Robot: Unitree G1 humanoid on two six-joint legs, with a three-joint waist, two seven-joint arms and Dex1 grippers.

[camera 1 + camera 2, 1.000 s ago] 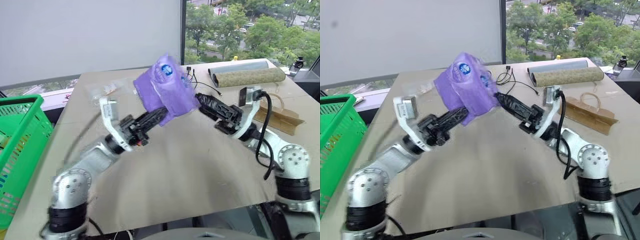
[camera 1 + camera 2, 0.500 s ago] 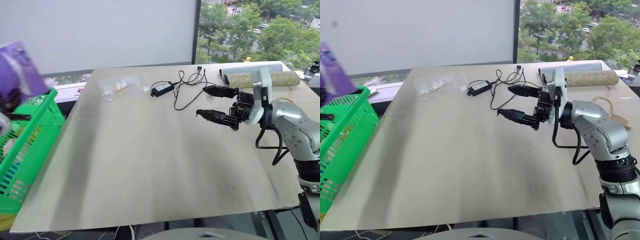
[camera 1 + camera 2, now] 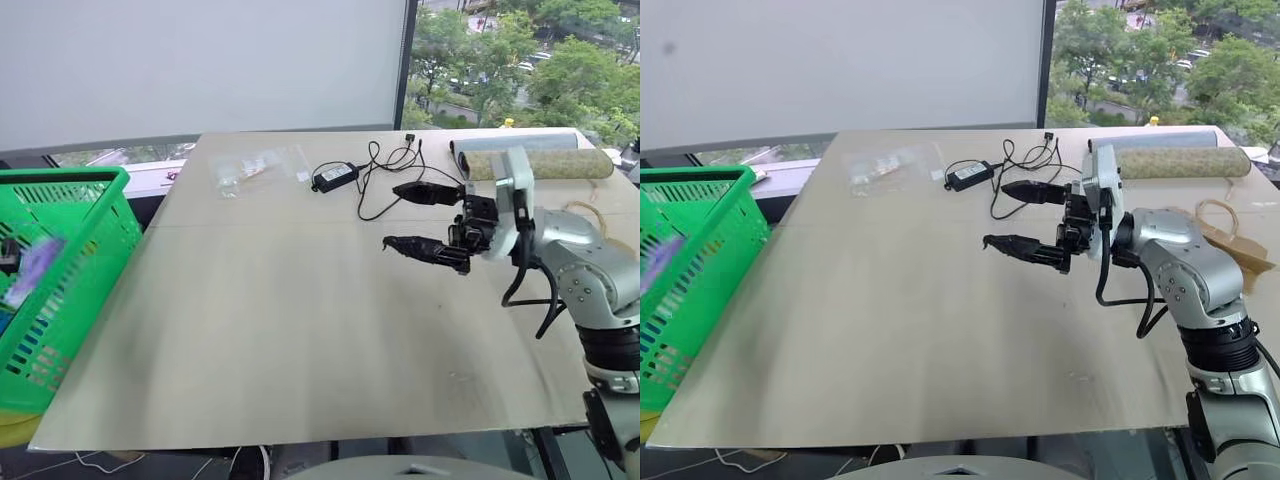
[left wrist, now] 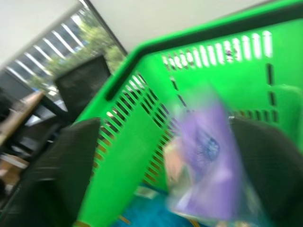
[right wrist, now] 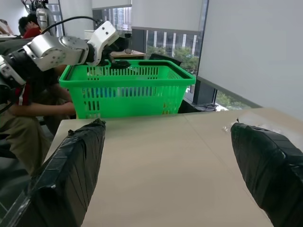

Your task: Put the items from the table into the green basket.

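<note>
The purple-and-white tissue pack (image 4: 208,161) shows as a blur inside the green basket (image 3: 90,180), loose between the wide-apart black fingers (image 4: 61,175) of my left gripper (image 4: 163,137), which is open. In the right wrist view that gripper (image 5: 119,62) hangs over the basket's rim (image 5: 128,78). Through the basket's open top the pack (image 3: 35,270) is also seen from the head. My right gripper (image 3: 390,215) hovers open over the table (image 3: 300,330), right of its middle, holding nothing.
At the table's back lie a clear plastic bag of small parts (image 3: 250,168) and a black power adapter with a coiled cable (image 3: 335,177). Rolled mats (image 3: 540,160) and a brown paper bag (image 3: 1230,225) sit far right. People (image 5: 19,94) sit behind the basket.
My left arm swung left with the tissue pack, from above the table to over the basket, and let it go. The right gripper rolled at the wrist and stayed open in place.
</note>
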